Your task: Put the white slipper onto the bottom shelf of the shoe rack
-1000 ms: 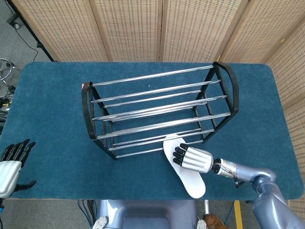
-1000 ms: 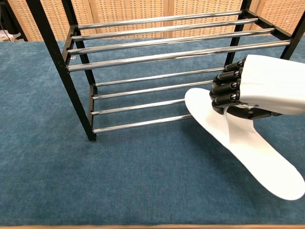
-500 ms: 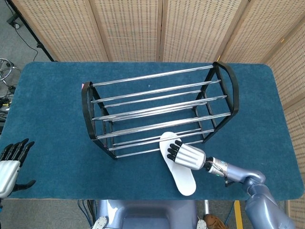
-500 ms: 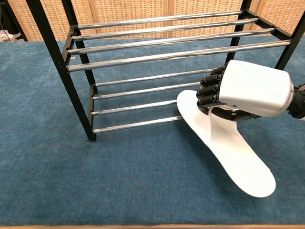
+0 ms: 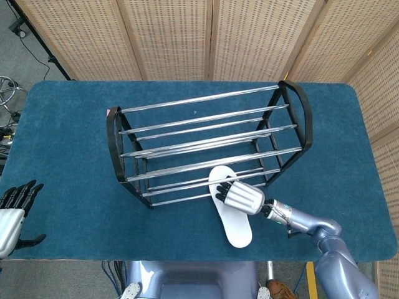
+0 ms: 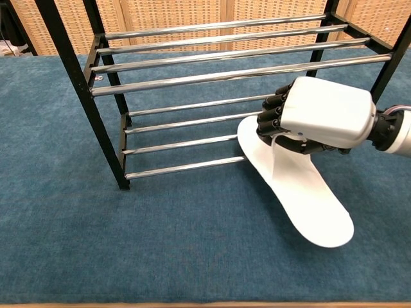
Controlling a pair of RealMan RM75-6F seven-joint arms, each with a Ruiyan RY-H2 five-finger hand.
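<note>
The white slipper (image 5: pixel 233 225) (image 6: pixel 306 197) is held up with its toe end over the front bars of the bottom shelf of the black and chrome shoe rack (image 5: pixel 206 143) (image 6: pixel 212 77), its heel still out over the blue table. My right hand (image 5: pixel 239 195) (image 6: pixel 318 115) grips the slipper near its toe end, fingers curled over it and pointing at the rack. My left hand (image 5: pixel 14 215) hovers at the table's front left corner, fingers apart and empty, far from the slipper.
The blue felt table (image 5: pixel 68 137) carries only the rack. Wicker screens (image 5: pixel 206 37) stand behind it. Free tabletop lies left of the rack and in front of it.
My right hand has carried the slipper leftward and toward the rack; its toe now overlaps the bottom shelf bars and the heel has swung in. The left hand barely moved.
</note>
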